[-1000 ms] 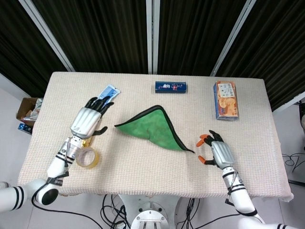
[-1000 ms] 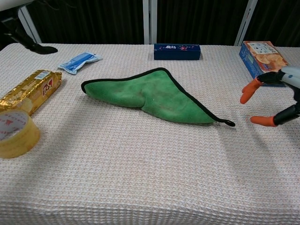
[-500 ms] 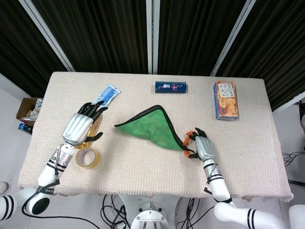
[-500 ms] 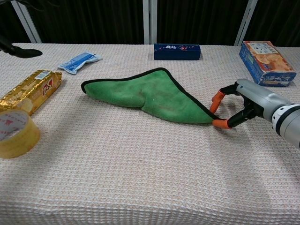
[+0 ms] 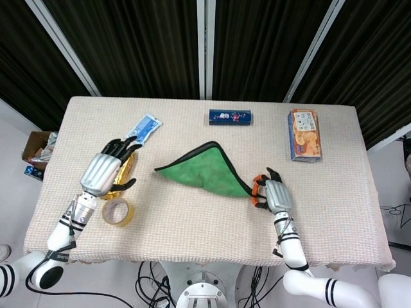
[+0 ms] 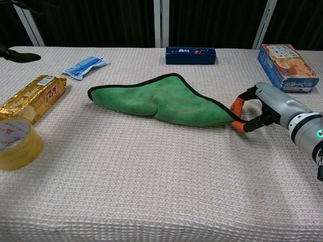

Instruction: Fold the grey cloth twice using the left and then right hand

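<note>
The cloth [image 5: 207, 172] is green with a black hem and lies folded into a rough triangle at mid-table, also seen in the chest view [image 6: 166, 101]. Its pointed near-right corner sits between the orange fingertips [image 6: 244, 126] of my right hand [image 5: 270, 193], which pinches that corner just above the table [image 6: 151, 191]. The same hand appears at the right of the chest view [image 6: 262, 108]. My left hand [image 5: 103, 172] hovers with fingers spread over the left side, well away from the cloth and holding nothing.
A tape roll [image 5: 117, 212] and a gold packet [image 6: 35, 96] lie at the left. Behind them is a blue pouch [image 5: 144, 125]. A dark blue box [image 5: 230, 117] sits at the back centre and a snack box [image 5: 303, 135] at the back right.
My right hand travelled left to the cloth's near-right corner and closed its fingertips on it. My left hand drew back to the left.
</note>
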You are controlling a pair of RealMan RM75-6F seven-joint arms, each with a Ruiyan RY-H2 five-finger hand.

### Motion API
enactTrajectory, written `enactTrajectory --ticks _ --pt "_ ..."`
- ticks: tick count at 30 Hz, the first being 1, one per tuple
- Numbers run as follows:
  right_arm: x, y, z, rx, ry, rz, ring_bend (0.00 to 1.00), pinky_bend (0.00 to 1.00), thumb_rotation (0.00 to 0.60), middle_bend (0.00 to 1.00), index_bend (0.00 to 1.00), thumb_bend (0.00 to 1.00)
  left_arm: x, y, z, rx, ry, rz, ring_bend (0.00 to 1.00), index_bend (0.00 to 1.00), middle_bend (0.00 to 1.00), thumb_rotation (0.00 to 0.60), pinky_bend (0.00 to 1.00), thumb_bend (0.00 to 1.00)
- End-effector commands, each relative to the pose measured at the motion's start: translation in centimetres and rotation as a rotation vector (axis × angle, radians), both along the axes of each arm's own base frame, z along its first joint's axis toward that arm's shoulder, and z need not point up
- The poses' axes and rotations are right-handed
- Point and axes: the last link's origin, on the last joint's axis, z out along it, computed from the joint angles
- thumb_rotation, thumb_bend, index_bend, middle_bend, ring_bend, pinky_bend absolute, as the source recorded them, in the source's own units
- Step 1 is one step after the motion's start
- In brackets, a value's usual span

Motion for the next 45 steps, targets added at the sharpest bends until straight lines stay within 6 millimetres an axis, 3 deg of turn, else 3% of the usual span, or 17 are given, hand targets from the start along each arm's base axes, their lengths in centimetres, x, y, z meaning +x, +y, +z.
enactTrajectory --ticks 1,9,17,22,26,35,45 --pt "-1.1 0.3 0.9 -0.011 0.046 -0.007 0.01 0.05 0.600 0.30 0.69 0.32 0.0 -0.1 0.0 -0.002 0.002 -0.003 0.14 0.16 0.06 0.600 0.12 0.21" --pt "-4.4 1.1 4.1 -0.052 0.147 -0.063 0.01 0.05 0.600 0.30 0.69 0.32 0.1 -0.2 0.1 -0.003 0.008 -0.006 0.14 0.16 0.06 0.600 0.12 0.21" --pt "-3.3 1.1 6.4 -0.093 0.207 0.024 0.01 0.05 0.600 0.30 0.69 0.32 0.6 -0.1 -0.1 -0.014 0.022 -0.012 0.14 0.16 0.06 0.600 0.12 0.21" --pt "0.3 0.0 7.1 -0.098 0.236 0.140 0.01 0.04 0.600 0.30 0.69 0.32 0.4 0.1 0.2 -0.006 0.028 -0.002 0.14 0.16 0.06 0.600 0.12 0.21" --pt "3.9 -1.4 6.5 -0.060 0.275 0.230 0.01 0.04 0.600 0.29 0.69 0.32 0.2 0.0 0.6 0.003 0.025 0.004 0.14 0.16 0.06 0.600 0.12 0.21" --pt "12.7 -4.8 2.3 0.020 0.379 0.395 0.01 0.04 0.600 0.28 0.69 0.32 -1.0 -0.4 1.5 0.031 0.020 0.026 0.14 0.16 0.06 0.600 0.12 0.21" --pt "18.3 -6.4 -2.7 0.062 0.464 0.486 0.01 0.04 0.600 0.28 0.69 0.33 -2.4 -1.2 2.2 0.048 0.015 0.044 0.14 0.16 0.06 0.600 0.12 0.21"
